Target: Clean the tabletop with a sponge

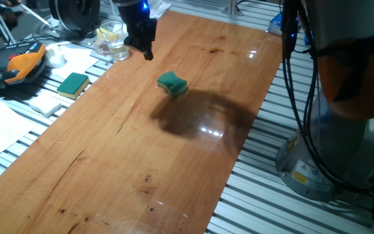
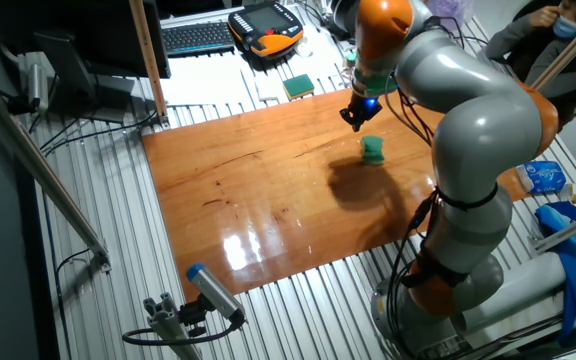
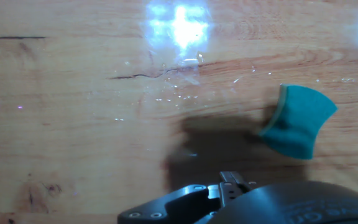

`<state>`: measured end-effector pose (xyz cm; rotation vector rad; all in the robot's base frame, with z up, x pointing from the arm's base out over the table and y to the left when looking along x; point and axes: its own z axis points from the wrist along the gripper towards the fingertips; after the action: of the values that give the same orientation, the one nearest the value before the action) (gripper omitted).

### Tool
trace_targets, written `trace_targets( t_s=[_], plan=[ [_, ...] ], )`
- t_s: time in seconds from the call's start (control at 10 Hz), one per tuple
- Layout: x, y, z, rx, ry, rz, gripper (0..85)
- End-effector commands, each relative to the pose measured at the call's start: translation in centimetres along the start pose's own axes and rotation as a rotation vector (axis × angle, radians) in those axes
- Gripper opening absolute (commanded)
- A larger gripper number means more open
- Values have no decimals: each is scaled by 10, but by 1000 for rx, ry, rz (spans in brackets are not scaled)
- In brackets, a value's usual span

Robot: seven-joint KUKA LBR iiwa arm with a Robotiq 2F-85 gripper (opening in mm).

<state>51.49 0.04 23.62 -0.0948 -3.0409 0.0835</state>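
Note:
The teal sponge lies on the reddish-brown tabletop near its far end. It also shows in the other fixed view and at the right of the hand view, with its yellowish edge facing left. My gripper hangs above the board, behind and to the left of the sponge and apart from it. It is shut and empty. In the other fixed view the gripper is just up-left of the sponge. The hand view shows only a dark part of the hand at the bottom, with the shut fingertips.
A flat rectangular green sponge lies beside a white pad left of the board. A glass mug stands just beside the gripper. An orange teach pendant and a blue packet lie off the board. The robot base stands at the right.

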Motion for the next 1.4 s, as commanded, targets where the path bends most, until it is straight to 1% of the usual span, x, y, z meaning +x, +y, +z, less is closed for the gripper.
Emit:
trace_targets(
  t_s=[0.0, 0.1, 0.2, 0.3, 0.4, 0.5, 0.6, 0.7, 0.8, 0.9, 1.0, 1.1, 1.3],
  plan=[
    [0, 0, 0, 5, -6, 32, 0],
    [0, 0, 0, -18, -2, 47, 0],
    [0, 0, 0, -42, -7, 55, 0],
    [0, 0, 0, 36, 8, 16, 0],
    [0, 0, 0, 43, -2, 3, 0],
    [0, 0, 0, 71, -27, 14, 170],
    [0, -2, 2, 105, -12, 42, 340],
    [-1, -10, 8, 112, -17, 46, 510],
    [-4, -21, 16, 107, -27, 40, 510],
    [-7, -41, 28, 94, -37, 28, 510],
    [-9, -56, 37, 80, -41, 19, 510],
    [-10, -69, 46, 63, -54, 17, 510],
    [-15, -88, 60, 54, -64, 25, 510]
  ],
)
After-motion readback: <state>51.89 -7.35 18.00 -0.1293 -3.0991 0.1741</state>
